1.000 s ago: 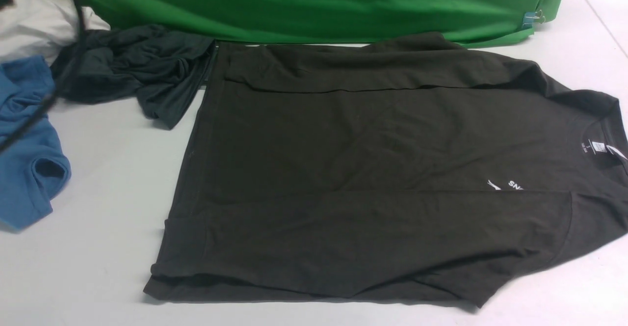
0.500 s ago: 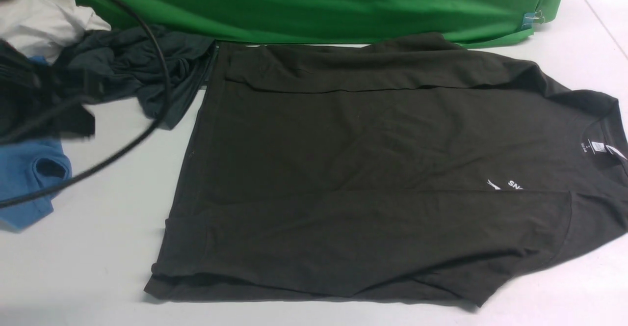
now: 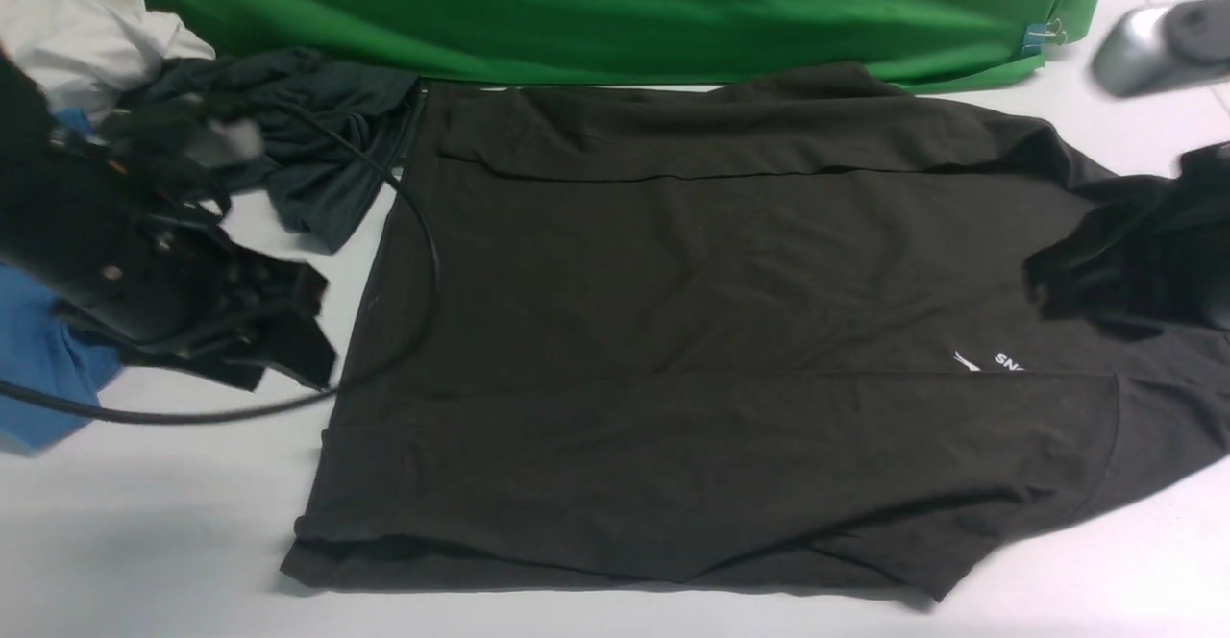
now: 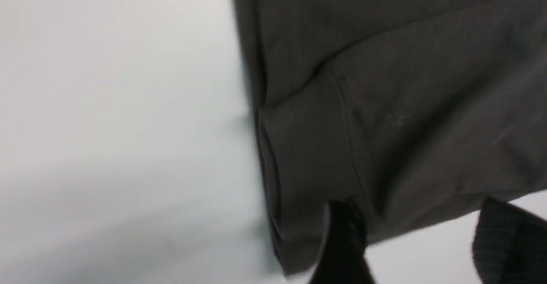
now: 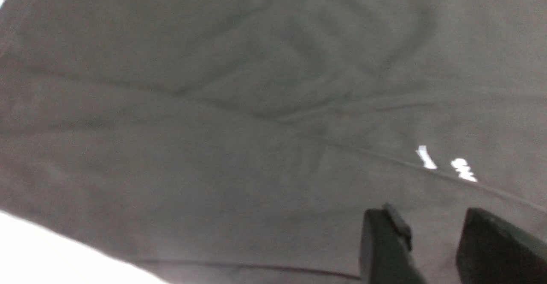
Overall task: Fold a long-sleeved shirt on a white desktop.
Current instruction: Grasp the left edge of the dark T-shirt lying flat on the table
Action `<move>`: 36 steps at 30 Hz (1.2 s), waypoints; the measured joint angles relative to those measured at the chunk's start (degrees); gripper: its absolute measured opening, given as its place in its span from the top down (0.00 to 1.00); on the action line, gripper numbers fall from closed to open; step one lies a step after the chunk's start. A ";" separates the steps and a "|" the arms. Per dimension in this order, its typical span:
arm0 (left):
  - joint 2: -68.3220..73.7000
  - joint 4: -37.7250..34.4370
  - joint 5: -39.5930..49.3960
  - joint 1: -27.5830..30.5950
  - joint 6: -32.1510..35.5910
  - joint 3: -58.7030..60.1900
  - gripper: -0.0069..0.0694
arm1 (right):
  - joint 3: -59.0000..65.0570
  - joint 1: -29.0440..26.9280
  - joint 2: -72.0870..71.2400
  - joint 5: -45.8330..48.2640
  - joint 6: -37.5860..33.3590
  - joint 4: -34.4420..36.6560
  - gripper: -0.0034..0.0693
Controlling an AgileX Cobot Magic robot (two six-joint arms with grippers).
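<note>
Now the long-sleeved shirt (image 3: 673,331) lies flat on the white desktop (image 3: 192,542), with its hem toward the robot's left and its collar toward the right. Both sleeves look folded inward over the body, one along the far edge and one along the near edge, so I judge the next step to be folding the body across. The small white logo (image 3: 995,361) shows near the collar end. The left gripper (image 4: 416,215) hangs just over the hem corner, its jaws apart and nothing between them; probably it stands there in order to take the hem. The right gripper (image 5: 433,220) is above the chest near the logo, its jaws also apart with only the cloth far below showing in the gap, and in the front view it hides the collar. Beside the hem, well to the left, lie a dark grey-teal garment (image 3: 307,138), a blue garment (image 3: 38,369) and a white cloth (image 3: 86,33), and the green backdrop (image 3: 615,4) closes the far side
</note>
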 joint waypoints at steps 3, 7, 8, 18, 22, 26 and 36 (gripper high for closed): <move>3.42 -0.16 -0.41 0.00 4.20 0.00 0.31 | 0.00 2.38 0.00 0.00 -0.37 0.02 0.62; 7.96 -0.67 -1.59 0.00 5.64 0.00 0.31 | 0.00 3.39 0.00 0.54 -0.37 0.07 0.62; 9.15 -0.77 -2.26 0.00 5.78 0.00 0.31 | 0.00 3.44 0.00 0.82 -0.43 0.07 0.62; 17.11 -0.98 -9.50 0.00 5.94 0.05 0.31 | 0.00 3.44 0.00 -0.75 0.34 0.02 0.62; 18.04 -2.14 -9.57 0.00 5.94 0.05 0.31 | 0.00 3.44 0.00 -0.95 0.46 0.02 0.62; 18.16 -3.81 -8.36 0.00 6.23 0.05 0.32 | 0.00 3.44 0.00 -1.31 -0.17 -0.04 0.62; 18.16 -4.59 -7.34 0.00 6.91 0.05 0.61 | 0.00 3.44 0.00 -2.22 -0.37 -0.09 0.62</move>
